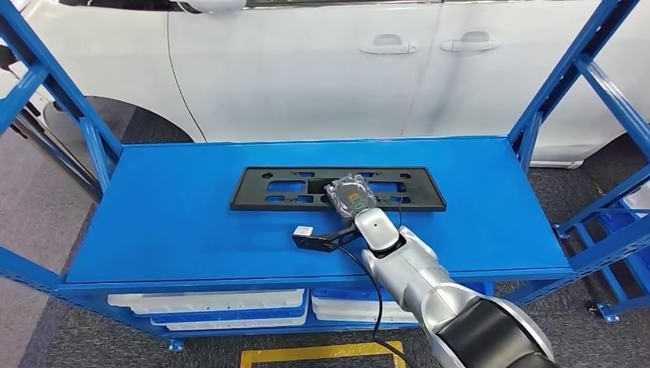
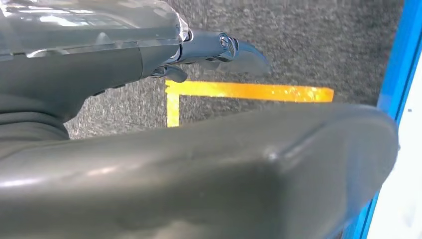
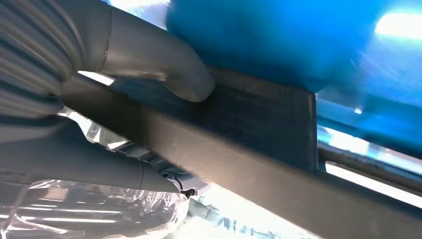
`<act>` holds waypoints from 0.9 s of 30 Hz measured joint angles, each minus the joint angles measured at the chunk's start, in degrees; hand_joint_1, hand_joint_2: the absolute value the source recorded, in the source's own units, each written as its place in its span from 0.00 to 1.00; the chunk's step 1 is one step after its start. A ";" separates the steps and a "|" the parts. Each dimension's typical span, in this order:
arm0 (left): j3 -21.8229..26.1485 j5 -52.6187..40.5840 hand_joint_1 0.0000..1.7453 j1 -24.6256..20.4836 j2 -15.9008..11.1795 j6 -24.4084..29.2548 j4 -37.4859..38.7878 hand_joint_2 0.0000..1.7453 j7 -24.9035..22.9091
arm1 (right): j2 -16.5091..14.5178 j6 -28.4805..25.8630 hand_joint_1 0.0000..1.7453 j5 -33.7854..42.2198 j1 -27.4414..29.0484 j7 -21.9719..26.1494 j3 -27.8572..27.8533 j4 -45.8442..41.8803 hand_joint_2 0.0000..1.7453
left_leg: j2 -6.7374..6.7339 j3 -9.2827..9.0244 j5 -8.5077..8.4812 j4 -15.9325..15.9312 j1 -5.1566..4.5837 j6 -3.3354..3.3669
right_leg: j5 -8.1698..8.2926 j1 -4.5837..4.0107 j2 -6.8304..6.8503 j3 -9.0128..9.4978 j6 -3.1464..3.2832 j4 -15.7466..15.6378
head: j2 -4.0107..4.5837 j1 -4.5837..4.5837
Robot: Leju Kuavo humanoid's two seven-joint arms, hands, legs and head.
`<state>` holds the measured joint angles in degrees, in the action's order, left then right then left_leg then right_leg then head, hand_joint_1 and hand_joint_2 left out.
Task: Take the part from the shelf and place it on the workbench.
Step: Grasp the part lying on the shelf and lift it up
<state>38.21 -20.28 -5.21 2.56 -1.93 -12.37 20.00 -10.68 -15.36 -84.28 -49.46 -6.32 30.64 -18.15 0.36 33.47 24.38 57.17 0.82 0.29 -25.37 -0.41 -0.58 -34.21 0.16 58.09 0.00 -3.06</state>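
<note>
Risk-wise, I'm worried about the part (image 1: 337,188), that long black frame lying flat mid-surface. My right robot hand (image 1: 351,197) pinches its near edge, fingers (image 3: 186,79) on top, thumb below. One-sided hold, so it could tip and slip out. Left robot hand (image 2: 219,50) hangs over the floor; can't tell how open it is. Blue surface (image 1: 153,222), white car (image 1: 306,61) behind, grey carpet.

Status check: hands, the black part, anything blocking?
Right hand grips black part, which lies flat on blue workbench. Left hand holds nothing. Nothing blocking.
</note>
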 joint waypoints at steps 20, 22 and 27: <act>0.43 -1.91 0.00 0.40 0.11 -2.82 0.00 1.00 5.77 | 0.09 -4.56 1.00 22.96 2.01 21.20 -9.24 -11.18 1.00 | -0.03 6.28 8.54 15.44 0.46 -2.50 | 1.04 0.75 0.23 -0.53 1.46 -0.57 | 0.00 -0.01; 0.63 -2.05 0.00 0.67 0.04 -2.85 0.00 1.00 5.34 | 0.34 -1.48 1.00 30.81 4.23 24.96 -10.49 -17.93 1.00 | -0.03 6.99 7.39 16.29 0.46 -2.44 | 0.84 0.57 0.16 -0.27 1.54 -0.52 | 0.00 0.00; 1.57 -2.11 0.00 0.88 -0.18 -2.81 0.00 1.00 5.46 | 1.42 9.00 1.00 53.04 10.94 32.56 -12.10 -37.58 1.00 | 0.03 0.19 0.56 1.13 0.08 -1.35 | 0.14 0.23 0.08 0.13 0.65 -0.16 | 0.01 -0.01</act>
<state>39.79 -22.40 -4.33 2.38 -4.74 -12.37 25.46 -9.26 -6.37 -31.24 -38.52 26.25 18.54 -55.73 0.40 33.67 24.94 58.30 0.90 -1.05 -25.23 -0.18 -0.50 -34.08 0.81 57.93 0.01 -3.07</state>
